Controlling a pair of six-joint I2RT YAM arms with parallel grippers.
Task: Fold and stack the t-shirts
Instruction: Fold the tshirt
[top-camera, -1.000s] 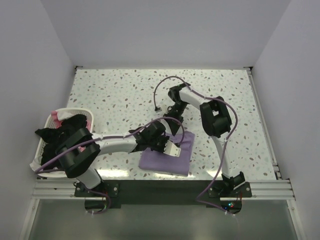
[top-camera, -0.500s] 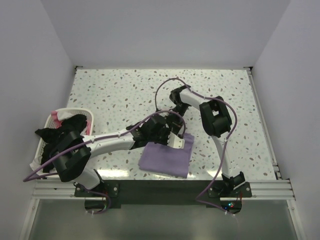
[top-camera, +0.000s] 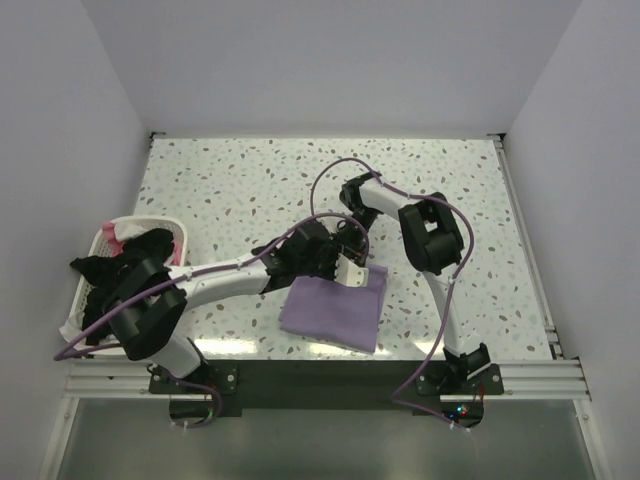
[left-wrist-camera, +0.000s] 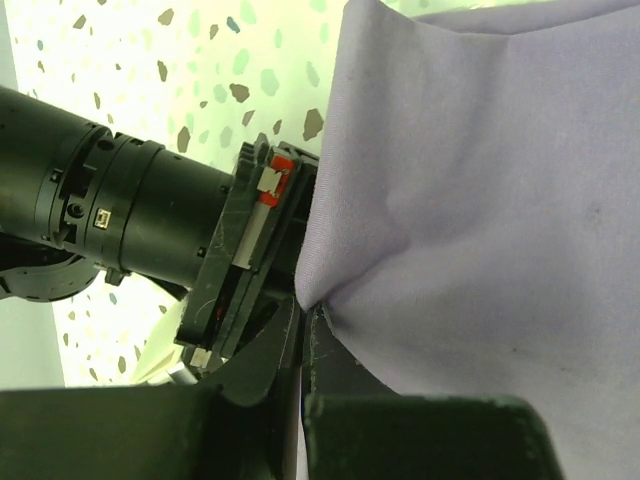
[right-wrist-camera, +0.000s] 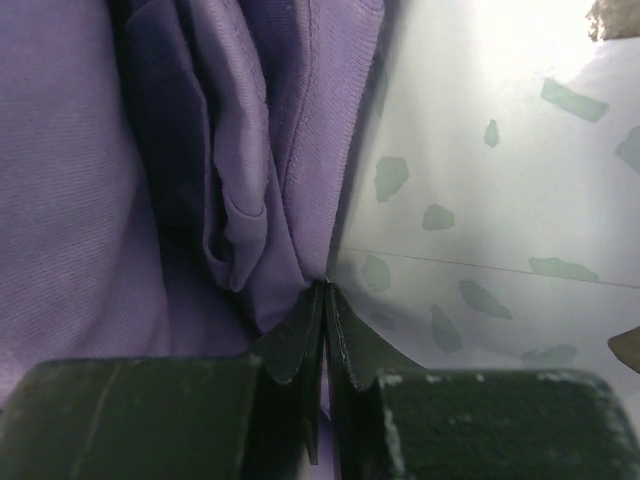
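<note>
The lilac-purple t-shirt (top-camera: 335, 315) lies folded into a small rectangle on the speckled table near the front edge. Both grippers meet at its far edge. My left gripper (top-camera: 345, 265) is shut on a pinch of the lilac cloth (left-wrist-camera: 450, 180), jaws together at the fold (left-wrist-camera: 305, 308). My right gripper (top-camera: 353, 247) is shut on a bunched fold of the same shirt (right-wrist-camera: 250, 200), its tips (right-wrist-camera: 325, 288) right at the table surface. Other t-shirts, black (top-camera: 120, 268) and pink (top-camera: 120, 236), sit heaped in the basket at the left.
A white plastic laundry basket (top-camera: 103, 238) stands at the table's left edge, with cloth hanging over its side. The right arm's wrist (left-wrist-camera: 120, 215) is close beside my left gripper. The speckled table (top-camera: 230, 180) stretches away behind the arms; walls enclose three sides.
My left gripper has moved from over the folded shirt towards the far side, to its far edge beside the right gripper. The right gripper has closed tighter on the cloth.
</note>
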